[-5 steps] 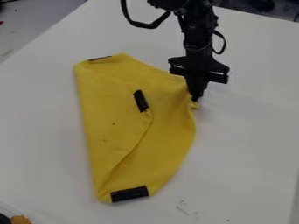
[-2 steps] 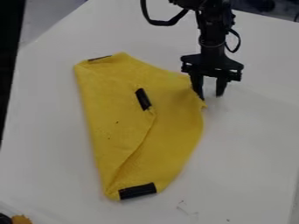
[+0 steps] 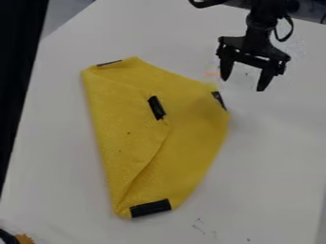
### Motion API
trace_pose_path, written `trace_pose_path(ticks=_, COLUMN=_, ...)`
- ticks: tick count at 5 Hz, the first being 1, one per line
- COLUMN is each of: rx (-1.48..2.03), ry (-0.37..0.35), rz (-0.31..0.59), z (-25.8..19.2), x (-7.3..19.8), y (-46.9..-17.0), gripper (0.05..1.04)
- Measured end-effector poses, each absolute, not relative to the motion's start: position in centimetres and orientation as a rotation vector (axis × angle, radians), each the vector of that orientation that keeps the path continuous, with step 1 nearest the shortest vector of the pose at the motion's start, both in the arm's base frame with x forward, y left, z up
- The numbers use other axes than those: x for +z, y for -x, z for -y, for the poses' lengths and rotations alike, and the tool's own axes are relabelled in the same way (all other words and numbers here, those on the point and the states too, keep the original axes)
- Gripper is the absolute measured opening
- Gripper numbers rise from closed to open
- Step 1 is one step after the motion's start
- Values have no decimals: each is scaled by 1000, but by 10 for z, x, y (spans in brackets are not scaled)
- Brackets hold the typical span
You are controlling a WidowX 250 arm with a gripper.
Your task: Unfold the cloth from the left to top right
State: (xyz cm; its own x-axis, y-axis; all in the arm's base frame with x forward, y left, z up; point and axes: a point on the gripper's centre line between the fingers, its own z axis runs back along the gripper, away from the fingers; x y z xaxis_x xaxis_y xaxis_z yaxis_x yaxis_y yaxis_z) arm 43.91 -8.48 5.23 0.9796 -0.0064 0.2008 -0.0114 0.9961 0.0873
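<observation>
End effector: fingers spread wide apart with nothing between them; the end effector (image 3: 242, 85) hangs above the upper right of the table (image 3: 274, 157), just beyond the cloth's right corner and apart from it
Yellow cloth: the yellow cloth (image 3: 197, 133) lies left of centre on the table, partly open, its right corner pointing to the upper right
Step in hand: most likely the end of the unfolding, with that corner laid out and free
Next move: probably to draw clear without snagging the corner; if a flatter cloth is wanted, the folded flap (image 3: 124, 147) would need a grip near the middle patch (image 3: 156, 107)
Fabric: soft, matt and thin-looking, with a few tiny dark specks
Outline: a nearly straight left side, a bowed right side and a narrow lower end; the flap's edge curves from the middle towards the bottom
Black patches: short dark strips, among them the right patch (image 3: 218, 100) and bottom patch (image 3: 151, 208)
Tabletop: pale and smooth, with faint scribbles near the bottom
</observation>
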Motion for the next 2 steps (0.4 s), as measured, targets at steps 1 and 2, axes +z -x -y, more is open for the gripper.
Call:
trace_pose_path(ticks=1, rx=14, ry=-119, rz=195, z=83, x=51, y=-437, gripper=1007)
trace_pose_path(ticks=2, rx=-23, ry=-91, rz=123, z=85, x=49, y=-427, gripper=1006)
